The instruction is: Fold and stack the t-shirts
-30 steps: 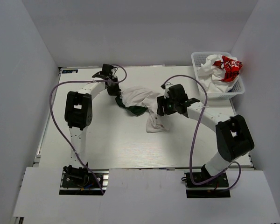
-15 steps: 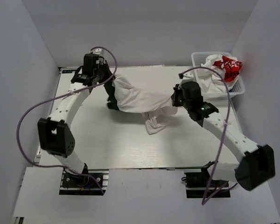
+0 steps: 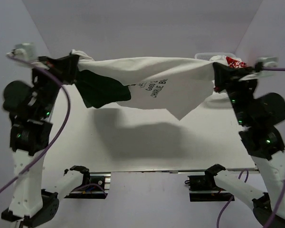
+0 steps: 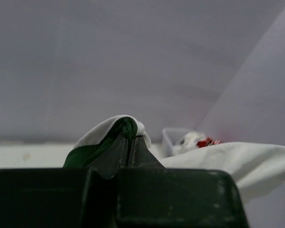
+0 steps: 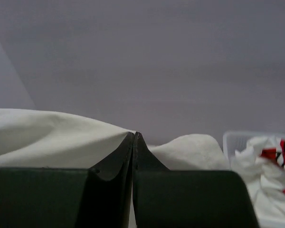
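Both arms have swung up and apart, stretching the off-white t-shirt (image 3: pixel 152 83) taut in the air above the tabletop (image 3: pixel 204 142). Its upper corners are pinched by the left hand (image 3: pixel 70 66) and right hand (image 3: pixel 217 76). Over-pulling could slip a thin bite, dropping one side.

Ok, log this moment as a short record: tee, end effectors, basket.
tee: off-white, stretched in the air above the table, lettering toward the top camera
sleeve: dark green, hanging at the left end
left end effector: shut on tee
right end effector: shut on tee
basket: far right corner, holds red-print tee
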Robot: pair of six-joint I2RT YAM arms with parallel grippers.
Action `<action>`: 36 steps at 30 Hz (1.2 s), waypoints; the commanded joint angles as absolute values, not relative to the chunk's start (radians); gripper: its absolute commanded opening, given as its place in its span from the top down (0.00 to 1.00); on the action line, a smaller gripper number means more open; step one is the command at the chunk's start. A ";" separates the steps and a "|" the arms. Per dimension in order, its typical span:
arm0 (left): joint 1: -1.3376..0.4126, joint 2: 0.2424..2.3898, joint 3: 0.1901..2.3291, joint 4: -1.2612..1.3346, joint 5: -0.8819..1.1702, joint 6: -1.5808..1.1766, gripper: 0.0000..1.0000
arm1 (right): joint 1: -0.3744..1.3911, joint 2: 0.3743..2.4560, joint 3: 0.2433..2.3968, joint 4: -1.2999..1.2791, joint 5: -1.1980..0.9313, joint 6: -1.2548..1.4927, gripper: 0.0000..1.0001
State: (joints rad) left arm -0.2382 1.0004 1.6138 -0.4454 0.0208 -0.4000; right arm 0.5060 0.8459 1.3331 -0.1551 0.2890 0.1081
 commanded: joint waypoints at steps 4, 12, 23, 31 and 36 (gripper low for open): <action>-0.230 0.920 1.847 -0.483 0.075 -0.382 1.00 | 0.506 0.807 1.567 -0.166 0.083 0.046 1.00; -0.230 0.991 2.009 -0.514 0.101 -0.391 1.00 | 0.506 0.830 1.626 -0.089 0.141 -0.030 1.00; -0.221 1.193 1.444 -0.502 -0.205 -0.523 1.00 | 0.473 1.158 1.175 0.095 0.560 -0.006 1.00; -0.221 1.638 1.434 -0.691 -0.299 -0.591 0.00 | 0.374 1.534 1.093 0.011 0.397 0.216 0.10; -0.230 1.715 1.491 -0.784 -0.281 -0.612 0.00 | 0.376 1.594 1.177 -0.140 0.342 0.241 0.10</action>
